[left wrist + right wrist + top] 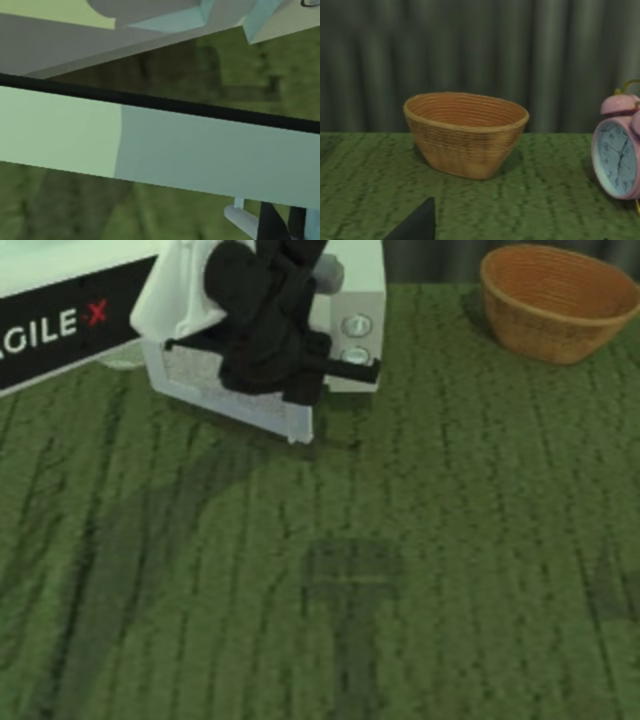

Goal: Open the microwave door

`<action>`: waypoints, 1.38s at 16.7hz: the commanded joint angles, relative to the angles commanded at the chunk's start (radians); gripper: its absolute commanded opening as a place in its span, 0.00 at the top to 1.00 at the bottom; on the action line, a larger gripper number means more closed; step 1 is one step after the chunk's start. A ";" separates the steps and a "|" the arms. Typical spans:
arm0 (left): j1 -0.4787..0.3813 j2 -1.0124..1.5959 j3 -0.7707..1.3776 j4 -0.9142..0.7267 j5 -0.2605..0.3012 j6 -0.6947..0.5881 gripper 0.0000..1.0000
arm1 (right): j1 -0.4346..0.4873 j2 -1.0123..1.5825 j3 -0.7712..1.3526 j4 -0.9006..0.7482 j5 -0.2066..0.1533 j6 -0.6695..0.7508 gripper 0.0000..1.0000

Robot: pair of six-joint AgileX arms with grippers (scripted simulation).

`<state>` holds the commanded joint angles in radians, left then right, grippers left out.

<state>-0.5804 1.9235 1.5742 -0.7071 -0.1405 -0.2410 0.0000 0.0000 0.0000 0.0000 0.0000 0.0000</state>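
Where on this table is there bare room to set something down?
The whole near half of the table is bare, as is the strip between microwave and basket. The far left is crowded: the left pincer is at the part-open door.

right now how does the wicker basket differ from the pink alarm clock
The wicker basket is tan, woven and open-topped; the pink alarm clock is smooth, with a pale dial and bells on top. The basket sits wide and low, the clock stands upright on thin legs. The basket shows whole, the clock is cut by the frame edge. Both rest on the green table.
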 joint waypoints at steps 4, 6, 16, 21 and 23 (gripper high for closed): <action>-0.002 -0.007 -0.015 0.005 0.010 0.012 1.00 | 0.000 0.000 0.000 0.000 0.000 0.000 0.00; 0.011 -0.034 -0.048 0.018 0.026 0.049 1.00 | 0.000 0.000 0.000 0.000 0.000 0.000 0.00; 0.030 -0.085 -0.114 0.042 0.071 0.125 1.00 | 0.000 0.000 0.000 0.000 0.000 0.000 0.00; 0.030 -0.085 -0.114 0.042 0.071 0.125 1.00 | 0.000 0.000 0.000 0.000 0.000 0.000 0.00; 0.030 -0.085 -0.114 0.042 0.071 0.125 1.00 | 0.000 0.000 0.000 0.000 0.000 0.000 0.00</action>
<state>-0.5506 1.8385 1.4602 -0.6652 -0.0699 -0.1162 0.0000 0.0000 0.0000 0.0000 0.0000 0.0000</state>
